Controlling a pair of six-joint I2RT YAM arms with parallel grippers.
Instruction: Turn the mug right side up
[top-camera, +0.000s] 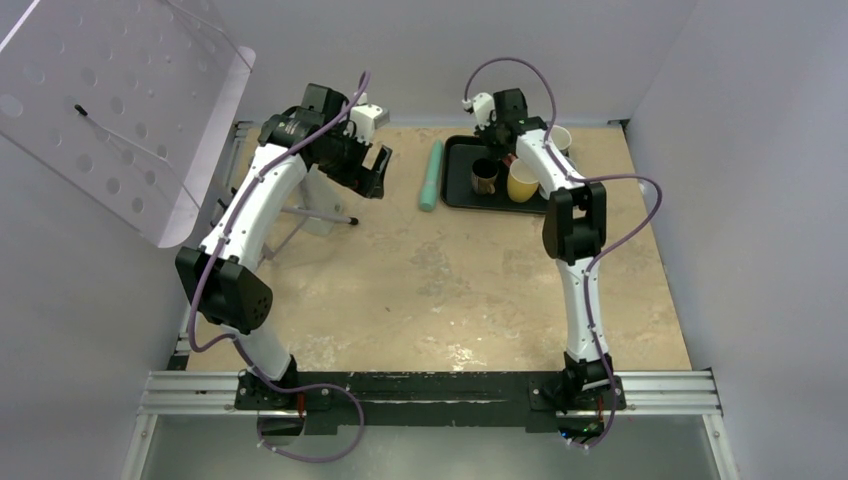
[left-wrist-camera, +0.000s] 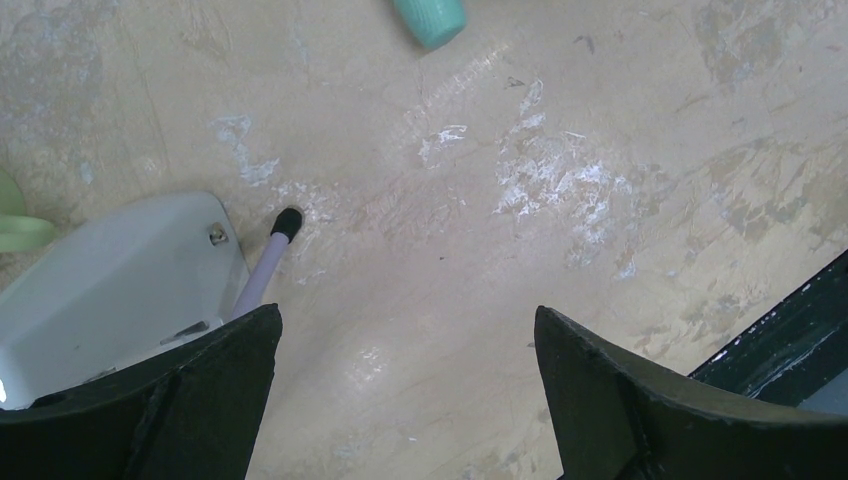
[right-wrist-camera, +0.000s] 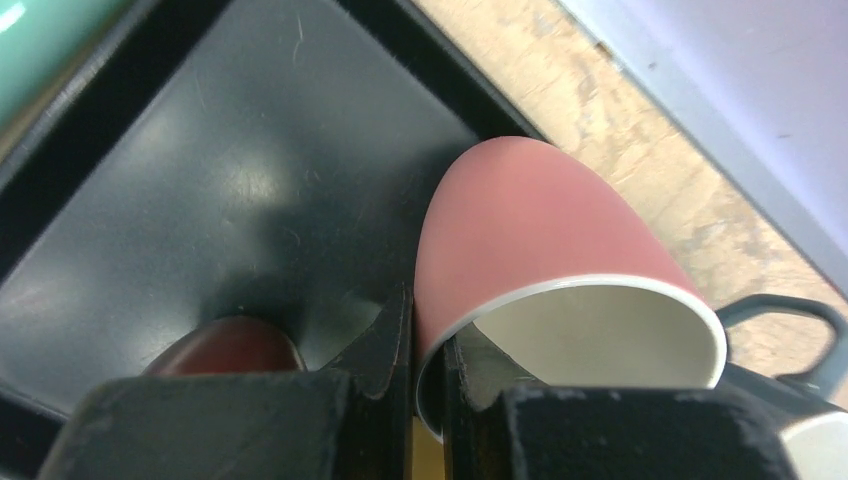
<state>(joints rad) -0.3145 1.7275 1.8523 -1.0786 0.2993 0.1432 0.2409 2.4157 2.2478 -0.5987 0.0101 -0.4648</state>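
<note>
Evidently, mug (right-wrist-camera: 545, 215) rim—pinched inside right end effector (right-wrist-camera: 428, 335).

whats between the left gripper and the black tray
A teal cylinder lies between the left gripper and the black tray, seen in the top view.

our left arm (top-camera: 250, 200) leans to eleven o'clock, then its forearm runs toward one o'clock; the left gripper (left-wrist-camera: 405, 320) points down, jaws wide apart and empty. our right arm (top-camera: 575, 290) rises to twelve o'clock, forearm reaching toward eleven o'clock; the right gripper (right-wrist-camera: 428, 300) is clamped on the pink mug (right-wrist-camera: 540, 220) at its rim.
</note>
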